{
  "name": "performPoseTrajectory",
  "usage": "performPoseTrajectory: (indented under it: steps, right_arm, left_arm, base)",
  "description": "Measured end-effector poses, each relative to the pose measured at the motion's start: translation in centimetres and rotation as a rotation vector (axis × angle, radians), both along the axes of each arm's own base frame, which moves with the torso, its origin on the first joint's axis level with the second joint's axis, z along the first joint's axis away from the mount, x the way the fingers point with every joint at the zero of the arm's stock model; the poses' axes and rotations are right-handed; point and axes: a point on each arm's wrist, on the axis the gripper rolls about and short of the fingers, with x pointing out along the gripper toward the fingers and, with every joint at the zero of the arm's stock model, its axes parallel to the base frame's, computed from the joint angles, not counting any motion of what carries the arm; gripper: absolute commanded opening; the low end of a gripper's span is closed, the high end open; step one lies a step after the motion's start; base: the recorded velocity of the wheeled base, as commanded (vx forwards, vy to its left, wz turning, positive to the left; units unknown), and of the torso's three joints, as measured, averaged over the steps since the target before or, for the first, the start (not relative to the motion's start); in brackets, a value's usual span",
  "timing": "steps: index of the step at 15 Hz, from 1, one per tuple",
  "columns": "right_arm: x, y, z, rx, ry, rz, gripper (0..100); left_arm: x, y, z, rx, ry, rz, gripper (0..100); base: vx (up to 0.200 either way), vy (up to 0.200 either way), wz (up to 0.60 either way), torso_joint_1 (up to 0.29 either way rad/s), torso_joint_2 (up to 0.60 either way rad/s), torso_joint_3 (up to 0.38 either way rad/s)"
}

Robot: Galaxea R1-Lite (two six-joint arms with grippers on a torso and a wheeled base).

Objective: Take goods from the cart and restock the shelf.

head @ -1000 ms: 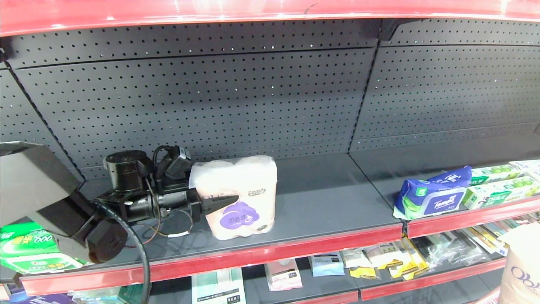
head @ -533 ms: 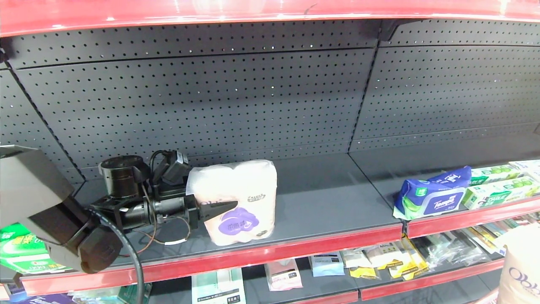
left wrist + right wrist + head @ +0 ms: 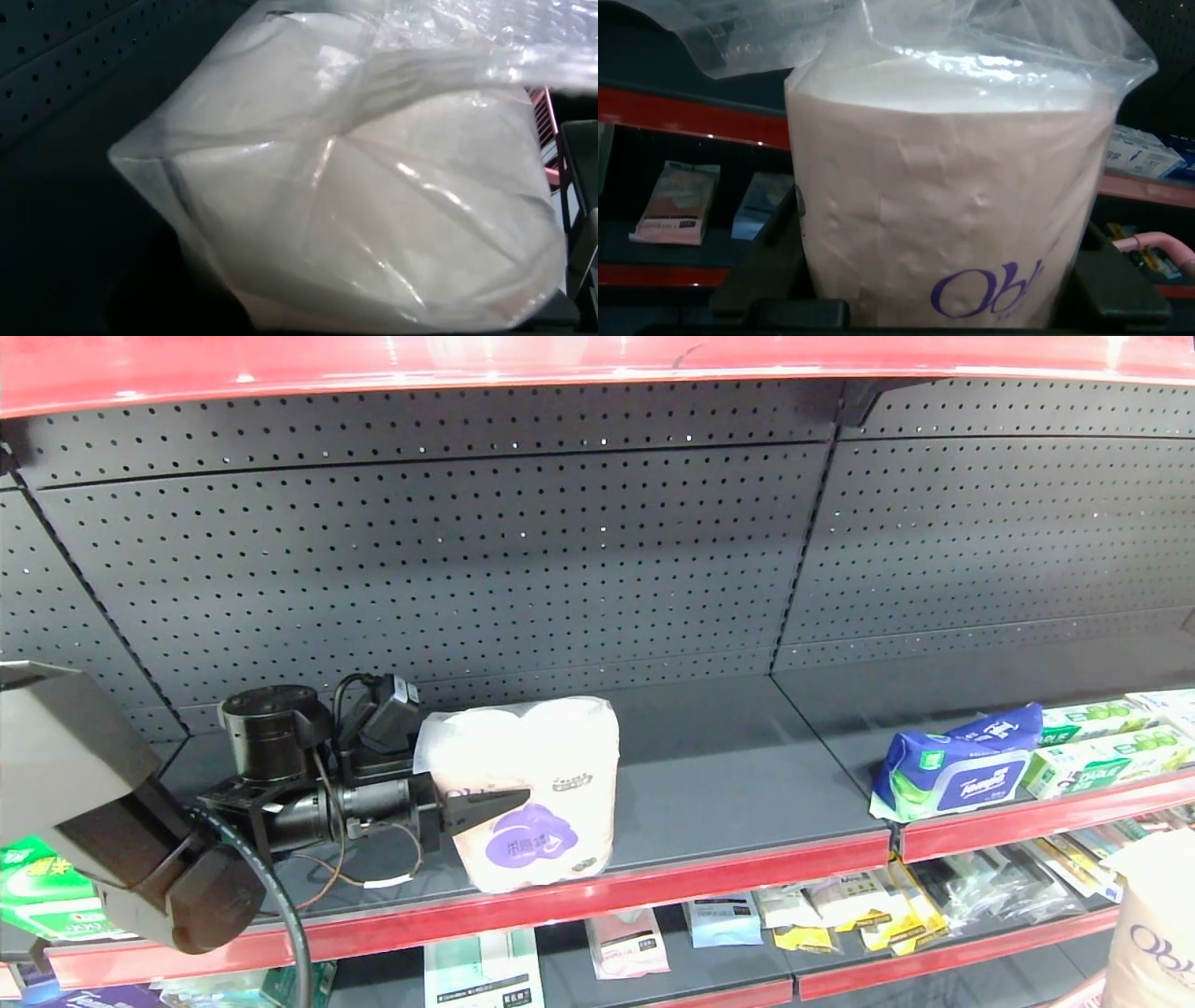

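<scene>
Starting at the left, the left gripper (image 3: 509,782) is clamped on the toilet-roll pack (image 3: 560,747): one dark finger lies flat across its front face, and the other is hidden behind it, so I judge the hold from that finger and the pack's pose. The pack stands upright on the shelf (image 3: 728,784) with its base almost touching the red front lip (image 3: 709,873), and that is what worries me. It is tall, soft and set at the very edge. Let go here, or nudged outward as the fingers draw away, it could tip over the lip and drop onto the goods below. The slack plastic wrap could also catch on a finger and be dragged along. The wrist view shows that glossy film bulging close against the camera (image 3: 355,187), so the pack sits deep between the fingers, not just at their tips. Further right on the same level, well clear, lie a blue wipes pack (image 3: 952,765) and green boxes (image 3: 1092,747). At the far right, low down, the right gripper (image 3: 938,285) clasps a second pack (image 3: 943,205) between its two fingers, held in front of the lower shelves. Its loose wrapper might let it slide if the squeeze is light.
</scene>
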Motion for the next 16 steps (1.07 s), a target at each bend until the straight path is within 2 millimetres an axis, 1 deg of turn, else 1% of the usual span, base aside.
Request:
performPoseTrajectory:
  steps: [3, 9, 10, 12, 16]
  right_arm:
    - [-0.01, -0.01, 0.04, 0.0, -0.001, 0.0, 0]
    - [-0.04, -0.02, 0.12, 0.001, -0.004, 0.0, 0]
    - [-0.05, -0.02, 0.14, 0.002, -0.005, 0.0, 0]
    - [-0.06, -0.02, 0.16, 0.002, -0.006, 0.0, 0]
    - [-0.05, -0.02, 0.14, 0.002, -0.005, -0.001, 0]
  left_arm:
    - [0.02, -0.03, -0.11, 0.007, 0.002, 0.026, 0]
    - [-0.24, -0.09, -0.32, 0.01, 0.012, 0.02, 0]
    - [-0.29, -0.12, -0.35, 0.011, 0.012, 0.019, 100]
    - [-0.39, -0.19, -0.38, 0.006, 0.016, 0.015, 100]
    - [-0.32, -0.19, 0.15, -0.019, -0.006, 0.019, 100]
  base:
    - [0.0, 0.0, 0.0, 0.0, 0.0, 0.0]
    - [0.0, 0.0, 0.0, 0.0, 0.0, 0.0]
    - [0.0, 0.0, 0.0, 0.0, 0.0, 0.0]
    - [0.0, 0.0, 0.0, 0.0, 0.0, 0.0]
    - [0.0, 0.0, 0.0, 0.0, 0.0, 0.0]
